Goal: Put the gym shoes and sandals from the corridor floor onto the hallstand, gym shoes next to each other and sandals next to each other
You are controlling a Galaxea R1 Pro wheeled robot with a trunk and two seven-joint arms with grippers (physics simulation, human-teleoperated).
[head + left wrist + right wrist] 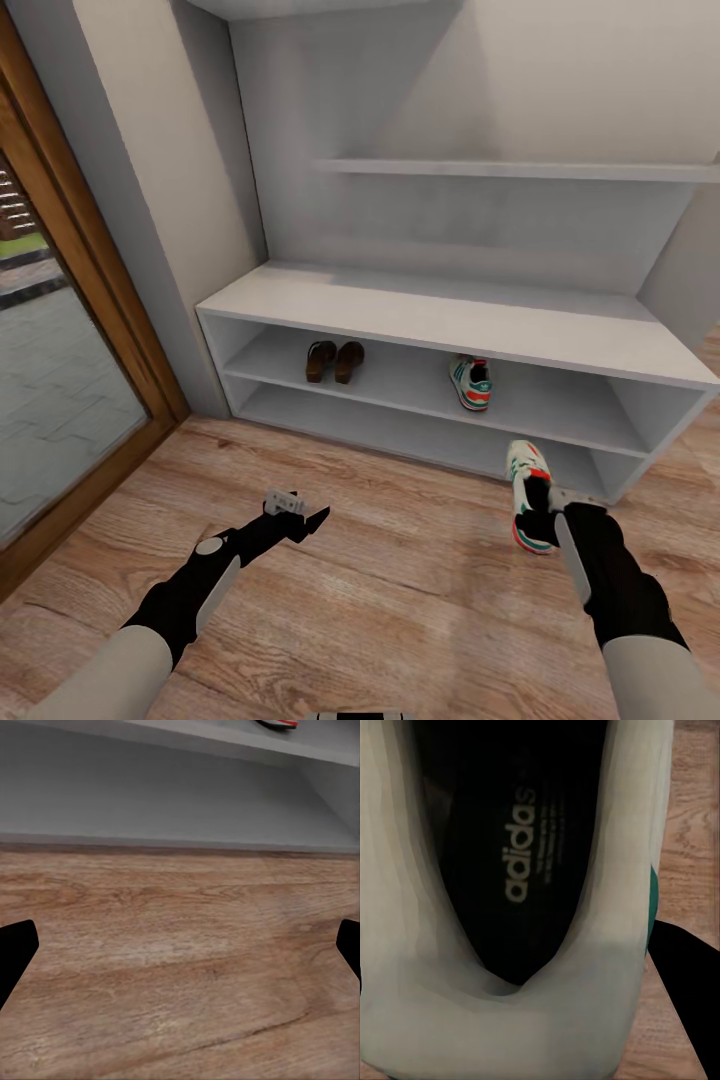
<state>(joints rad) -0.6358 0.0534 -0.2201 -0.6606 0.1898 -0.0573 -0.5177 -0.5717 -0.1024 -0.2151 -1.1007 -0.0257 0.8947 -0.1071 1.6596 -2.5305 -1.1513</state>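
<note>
Right gripper [540, 505], low in the head view, pinches the heel end of one gym shoe [528, 492]; the shoe points away from the jaws toward the hallstand [640, 365] and sits over the corridor floor [400, 590], just in front of the rack's lower right bay. Seen along the right fingers, the shoe's dark insole [521, 847] with pale lettering lies directly ahead, ringed by its white collar [510, 1027], and one dark finger [682, 982] shows at the outer side beside a green stripe. Left gripper [297, 512] hangs over bare planks with its jaws spread, holding nothing; in its own view the two fingertips [15, 952] stand far apart at either edge, with wood grain between them and the rack's white base [180, 802] beyond. On the middle shelf, ahead of the left jaws, two brown sandals [334, 361] rest side by side; ahead of the right jaws the second gym shoe [470, 383] lies on that shelf, well apart from the sandals.
</note>
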